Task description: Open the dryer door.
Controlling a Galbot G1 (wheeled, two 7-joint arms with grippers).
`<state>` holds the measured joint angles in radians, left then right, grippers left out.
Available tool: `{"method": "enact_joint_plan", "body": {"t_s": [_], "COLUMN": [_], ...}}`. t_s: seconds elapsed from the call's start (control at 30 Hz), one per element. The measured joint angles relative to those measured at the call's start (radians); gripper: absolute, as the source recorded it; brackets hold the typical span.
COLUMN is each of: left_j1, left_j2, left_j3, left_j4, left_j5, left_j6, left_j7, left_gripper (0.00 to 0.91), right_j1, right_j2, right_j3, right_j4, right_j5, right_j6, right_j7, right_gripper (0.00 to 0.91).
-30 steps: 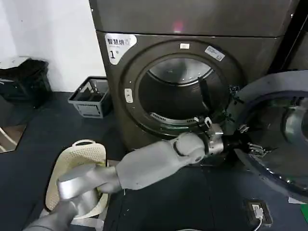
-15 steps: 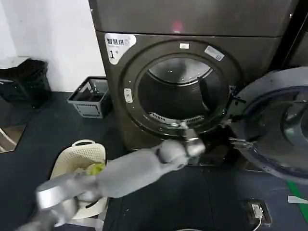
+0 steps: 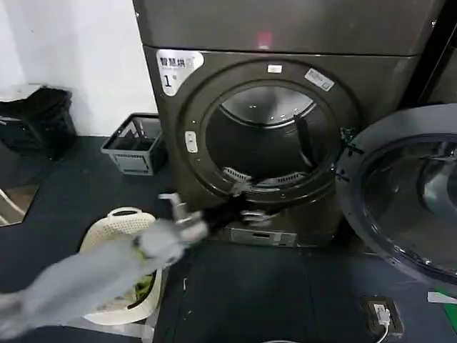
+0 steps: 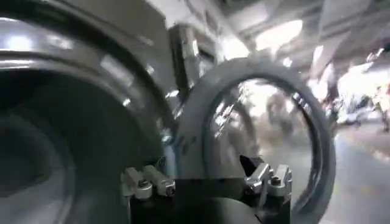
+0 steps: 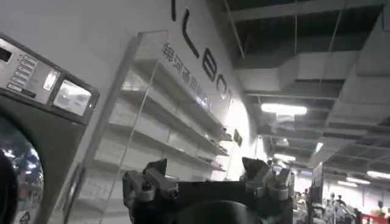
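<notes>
The dryer (image 3: pixel 214 43), dark grey-brown with a white "1" label, has its round drum opening (image 3: pixel 268 143) uncovered. The dryer door (image 3: pixel 400 200) stands swung out to the right, its dark inner face towards me and nothing touching it. My left gripper (image 3: pixel 246 202) hangs low in front of the drum's lower rim, open and empty, well left of the door. From the left wrist, the gripper (image 4: pixel 206 182) has the door (image 4: pixel 304 103) beyond it and the drum rim (image 4: pixel 91 67) alongside. The right gripper (image 5: pixel 207 173) is open and empty, aimed up at shelves.
On the floor at the left lies a cream laundry basket (image 3: pixel 118 229), under my left arm. A grey crate (image 3: pixel 136 143) and a black bin (image 3: pixel 36 118) stand by the white wall. A floor socket (image 3: pixel 382 312) sits near the door. A neighbouring machine (image 5: pixel 36 115) is beside the right arm.
My left gripper has pulled away from the door's edge and swept left, to below the drum opening. The door stays open on the right, slightly further round.
</notes>
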<state>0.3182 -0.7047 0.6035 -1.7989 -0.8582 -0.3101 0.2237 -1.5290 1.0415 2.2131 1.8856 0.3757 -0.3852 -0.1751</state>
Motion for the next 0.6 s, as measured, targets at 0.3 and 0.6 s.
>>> {"method": "enact_joint_plan", "body": {"t_s": [0.3, 0.6], "left_j1": [0.127, 0.277], "left_j2": [0.294, 0.535], "left_j3": [-0.127, -0.257], "left_j4": [0.000, 0.074], "left_j5": [0.020, 0.283], "left_j6": [0.081, 0.186], "left_j7": [0.143, 0.209], "left_gripper": [0.907, 0.907], "right_j1": [0.032, 0.061], "right_j2": [-0.025, -0.035], "right_j3": [0.025, 0.016], "right_j4": [-0.006, 0.000], "right_j5": [-0.043, -0.066], "right_j6": [-0.008, -0.006], "right_j7": [0.007, -0.013], "right_gripper": [0.907, 0.907]}}
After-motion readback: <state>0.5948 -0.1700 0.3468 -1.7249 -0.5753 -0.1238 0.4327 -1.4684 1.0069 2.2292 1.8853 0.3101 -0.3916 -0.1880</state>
